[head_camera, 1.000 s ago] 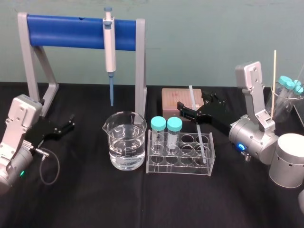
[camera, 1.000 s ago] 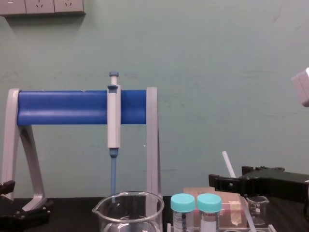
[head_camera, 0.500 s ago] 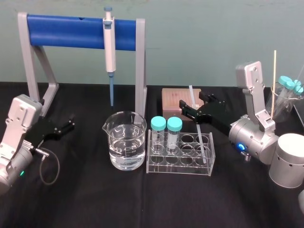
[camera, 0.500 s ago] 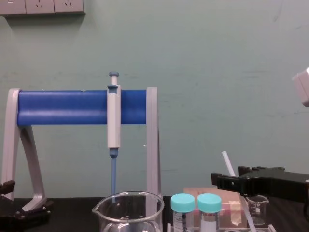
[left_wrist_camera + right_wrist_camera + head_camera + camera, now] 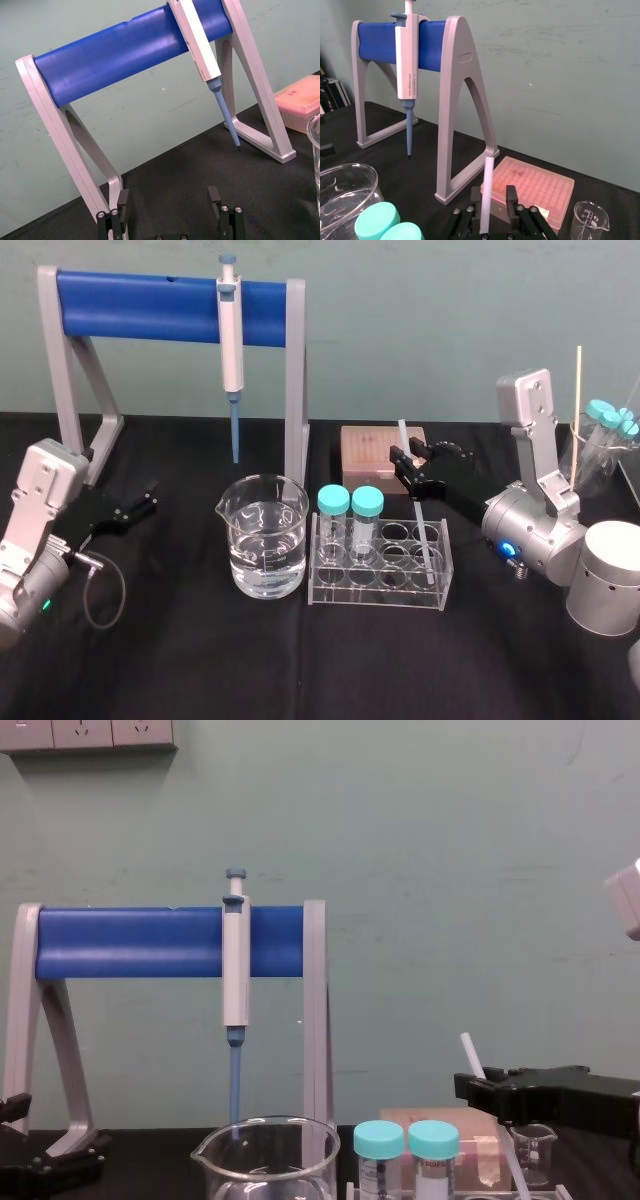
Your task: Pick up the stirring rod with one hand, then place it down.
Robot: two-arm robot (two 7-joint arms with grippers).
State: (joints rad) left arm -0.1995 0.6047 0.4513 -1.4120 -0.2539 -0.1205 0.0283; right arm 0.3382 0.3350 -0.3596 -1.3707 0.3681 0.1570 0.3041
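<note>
We see the stirring rod (image 5: 421, 522) right of centre in the head view. It stands steeply in the clear tube rack (image 5: 330, 596). Its lower end sits in a cell at the rack's right end, and its long axis runs up and slightly left in the frame, so the top shows against the pink box (image 5: 362, 448). In the chest view, at the lower right, the rod (image 5: 469, 1054) leans the same way, top to the left.

The right gripper (image 5: 406, 462) reaches in from the right of the head view and straddles the rod's upper part. In the right wrist view the rod (image 5: 486, 192) rises nearly upright between the gripper's (image 5: 493, 194) fingers (image 5: 511, 193), close to one and with a clear gap to the other. The jaws are therefore parted and not clamped.

The left gripper (image 5: 150, 500) sits at the left edge of the head view. In the left wrist view its fingers (image 5: 214, 195) are spread wide with nothing between them. Two capped vials (image 5: 350, 504) stand at the rack's left end, beside a beaker (image 5: 264, 540).
</note>
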